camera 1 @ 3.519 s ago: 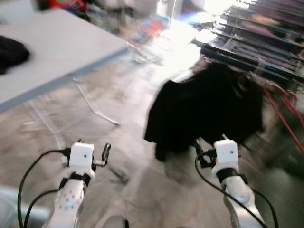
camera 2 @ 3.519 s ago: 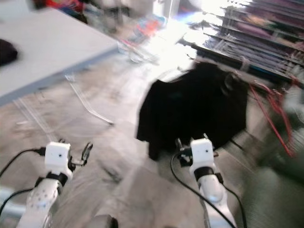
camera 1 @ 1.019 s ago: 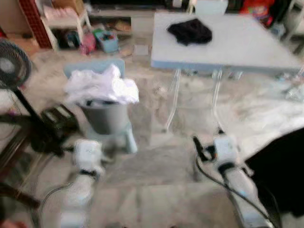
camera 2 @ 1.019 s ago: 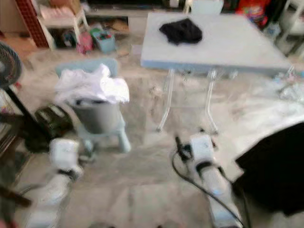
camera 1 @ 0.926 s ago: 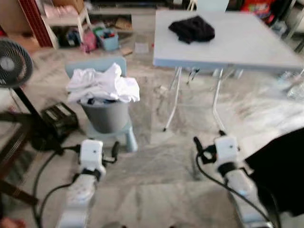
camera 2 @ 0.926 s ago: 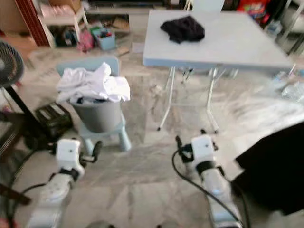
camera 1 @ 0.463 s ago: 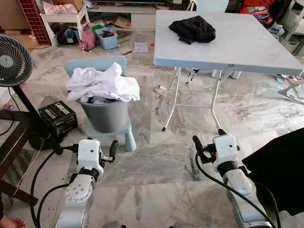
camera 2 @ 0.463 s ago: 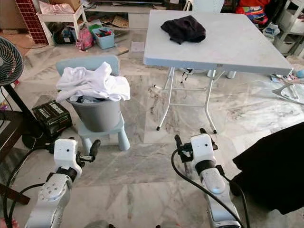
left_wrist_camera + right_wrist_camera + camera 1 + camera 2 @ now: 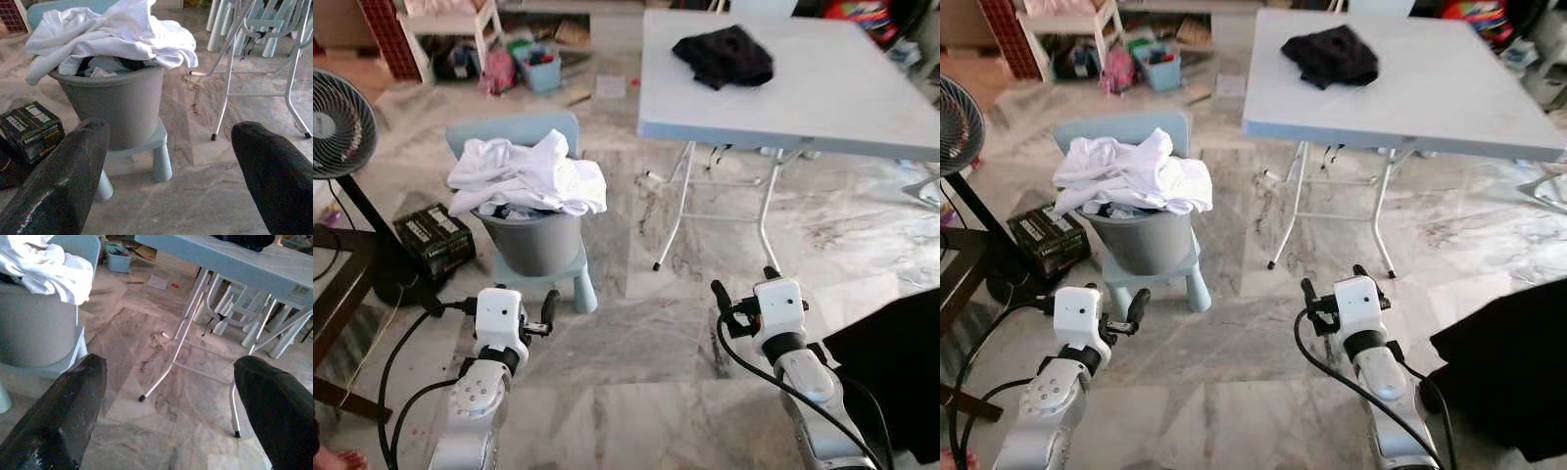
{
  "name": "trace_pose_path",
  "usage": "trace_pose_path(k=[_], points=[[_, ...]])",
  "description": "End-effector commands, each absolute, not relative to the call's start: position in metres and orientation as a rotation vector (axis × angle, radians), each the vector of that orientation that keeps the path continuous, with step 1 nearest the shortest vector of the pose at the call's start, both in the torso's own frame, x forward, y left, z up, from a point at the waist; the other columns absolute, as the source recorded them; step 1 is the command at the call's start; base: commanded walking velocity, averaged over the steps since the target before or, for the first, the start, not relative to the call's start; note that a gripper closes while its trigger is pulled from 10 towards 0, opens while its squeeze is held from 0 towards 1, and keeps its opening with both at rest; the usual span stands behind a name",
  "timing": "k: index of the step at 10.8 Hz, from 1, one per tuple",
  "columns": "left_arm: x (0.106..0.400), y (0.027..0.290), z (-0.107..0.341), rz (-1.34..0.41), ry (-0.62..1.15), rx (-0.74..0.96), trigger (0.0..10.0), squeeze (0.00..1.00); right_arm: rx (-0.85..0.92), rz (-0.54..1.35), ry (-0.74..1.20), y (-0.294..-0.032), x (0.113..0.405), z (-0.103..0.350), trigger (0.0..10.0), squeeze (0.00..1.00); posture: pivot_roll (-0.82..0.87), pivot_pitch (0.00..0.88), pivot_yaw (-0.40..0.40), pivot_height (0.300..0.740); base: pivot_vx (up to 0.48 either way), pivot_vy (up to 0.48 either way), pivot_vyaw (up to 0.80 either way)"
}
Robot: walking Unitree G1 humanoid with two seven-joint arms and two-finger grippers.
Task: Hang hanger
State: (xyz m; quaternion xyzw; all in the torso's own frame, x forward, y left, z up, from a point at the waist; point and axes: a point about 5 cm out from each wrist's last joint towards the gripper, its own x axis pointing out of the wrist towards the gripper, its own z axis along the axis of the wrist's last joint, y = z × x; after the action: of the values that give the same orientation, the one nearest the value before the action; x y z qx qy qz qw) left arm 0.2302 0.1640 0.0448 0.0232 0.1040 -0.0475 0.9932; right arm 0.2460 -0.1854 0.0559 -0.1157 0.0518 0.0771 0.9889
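Two hands of mine hover at about table-top height over the grey marble floor (image 9: pixel 636 392): my left hand (image 9: pixel 548 308) and my right hand (image 9: pixel 720 299), both spread apart and grasping nothing. Beside my right arm hangs a black garment (image 9: pixel 891 372); I cannot make out a hanger in it. Just beyond my left hand stands a grey plastic bucket (image 9: pixel 536 243) heaped with white laundry (image 9: pixel 524 176), on a pale blue stool (image 9: pixel 578 284). Farther off is a pale grey folding surface (image 9: pixel 842 88) bearing a crumpled black cloth (image 9: pixel 724 54).
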Motion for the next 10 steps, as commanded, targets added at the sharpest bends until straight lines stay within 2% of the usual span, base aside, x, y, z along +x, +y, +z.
trace_pose_path(k=[1,10], points=[[0.2328,0.1625,0.0478,-0.103,0.196,0.041,10.0,0.00,-0.236,0.145,0.094,-0.1883,0.2467,0.0581,10.0,0.00,-0.05,0.000,-0.030,0.740,0.398,0.000,0.00],[0.2333,0.1614,0.0467,-0.108,0.198,0.045,10.0,0.00,-0.253,0.177,0.083,-0.1846,0.2462,0.0581,10.0,0.00,-0.04,0.000,-0.034,0.740,0.428,0.000,0.00]])
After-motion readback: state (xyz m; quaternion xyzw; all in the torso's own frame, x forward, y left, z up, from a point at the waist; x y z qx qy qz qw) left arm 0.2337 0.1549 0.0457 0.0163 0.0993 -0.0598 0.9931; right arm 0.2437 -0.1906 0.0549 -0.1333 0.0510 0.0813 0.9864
